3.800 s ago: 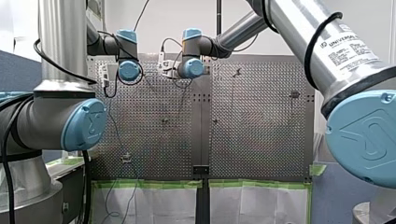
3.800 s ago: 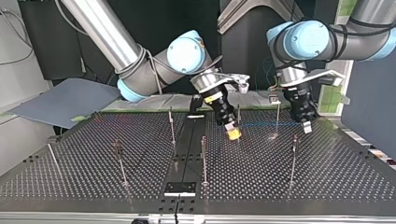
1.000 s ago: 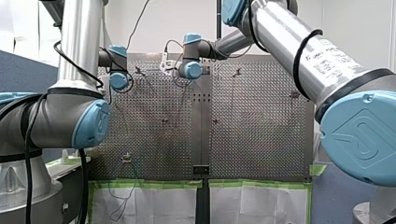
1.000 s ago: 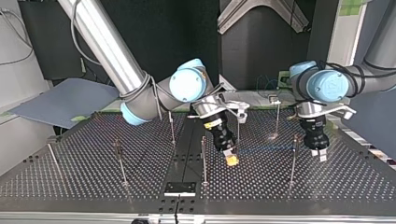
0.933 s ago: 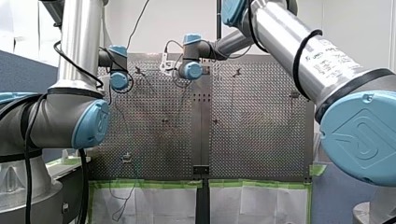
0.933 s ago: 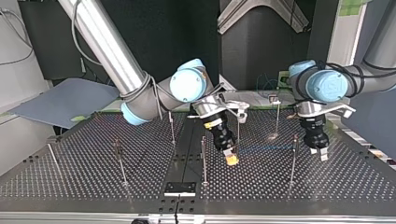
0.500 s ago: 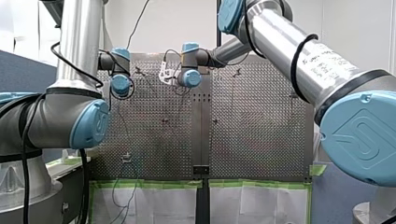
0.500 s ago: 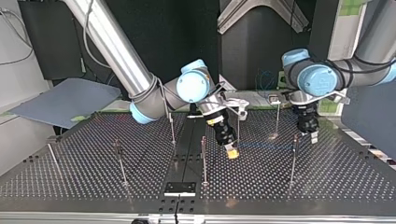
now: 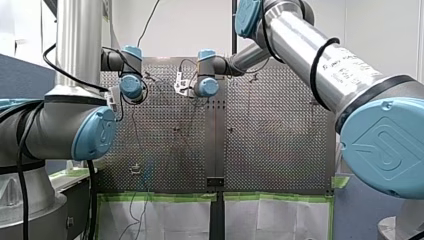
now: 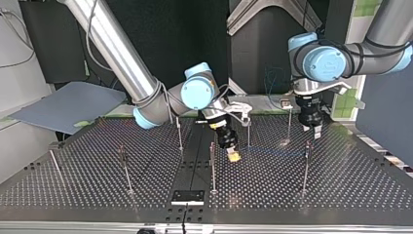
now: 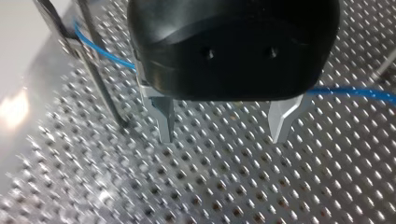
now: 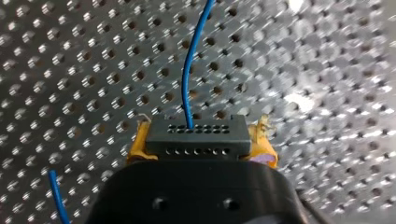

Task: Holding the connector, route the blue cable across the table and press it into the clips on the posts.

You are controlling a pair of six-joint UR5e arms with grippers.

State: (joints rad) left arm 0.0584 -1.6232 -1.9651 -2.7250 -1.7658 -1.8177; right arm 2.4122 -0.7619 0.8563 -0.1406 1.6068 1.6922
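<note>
Pinching the dark grey rectangular connector (image 12: pixel 196 136) by its two short ends, my right pincer (image 12: pixel 201 141) has its yellow pads (image 12: pixel 138 146) pressed against the plastic. The thin blue cable (image 12: pixel 188 70) leaves the connector's holed face straight ahead of the fingers.

Over the perforated metal worktop (image 10: pixel 341 195) the connector (image 10: pixel 234 156) hangs low near the middle, somewhat nearer the arms' edge than the opposite edge, close to a thin metal post (image 10: pixel 248 131). From there the cable (image 10: pixel 272 149) runs straight and about level, roughly parallel to the arms' edge, toward a clip post (image 10: pixel 306 161) near the side edge where my left arm comes in.

My left pincer (image 10: pixel 315 129) hangs by that end of the run, on the arms' side of the line. Its metal fingers (image 11: pixel 164 119) are spread wide with nothing between the tips. The cable (image 11: pixel 350 92) passes behind the black housing (image 11: pixel 233 42), lying along the direction in which the fingers open rather than across it; whether it sits at finger height I cannot tell. A slim post (image 11: pixel 100 79) stands beside one finger.

As I judge it, the coming move turns on this: the cable's long axis points from my right pincer toward the clip post, so the right arm, which alone holds it, must bring the line down into the clip.
</note>
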